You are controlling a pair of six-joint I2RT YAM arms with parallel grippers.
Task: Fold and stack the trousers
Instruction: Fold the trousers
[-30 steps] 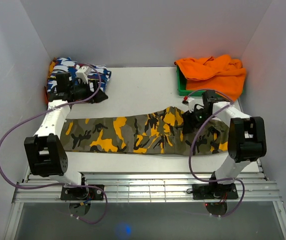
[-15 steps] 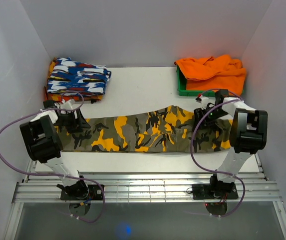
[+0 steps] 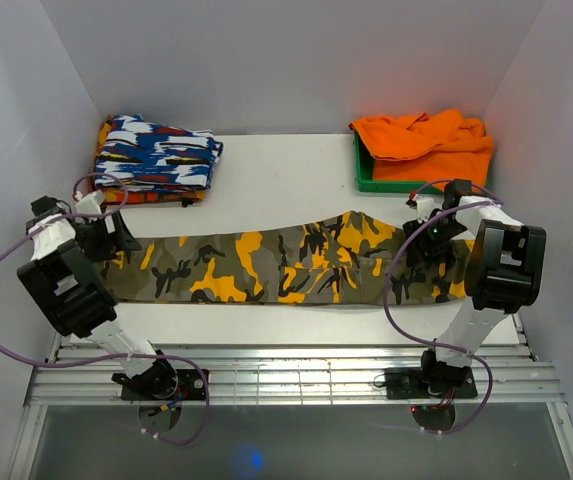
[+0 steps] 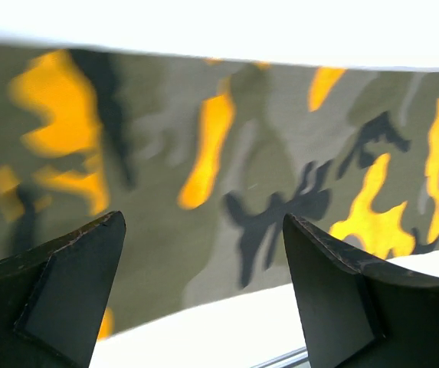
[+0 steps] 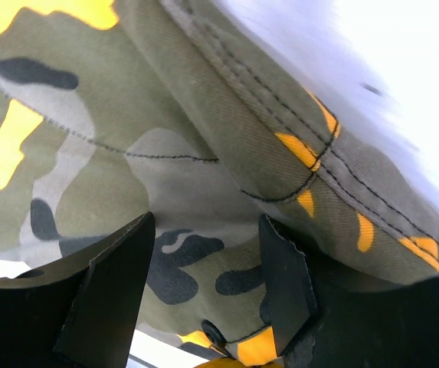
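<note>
- the trousers lie flat and stretched out across the worktop, running from the left jaws to the right jaws.
- the left jaws are low over the left end of the trousers. in the left wrist view the two dark fingers stand well apart with nothing held, and camouflage cloth fills the gap and the space beyond them.
- a strip of bare worktop shows just near of the cloth, between the finger bases.
- the right jaws are over the right end of the trousers, also parted and holding nothing. the fingers are close to the cloth, but i cannot tell whether they touch it.
- beyond the right jaws a stitched band crosses the cloth at a slant, and a small dark button sits low between the fingers.
- a folded blue-white-red garment lies just beyond the left jaws, apart from the trousers.
- an orange cloth is heaped on a green tray beyond the right jaws, also apart from the trousers.
</note>
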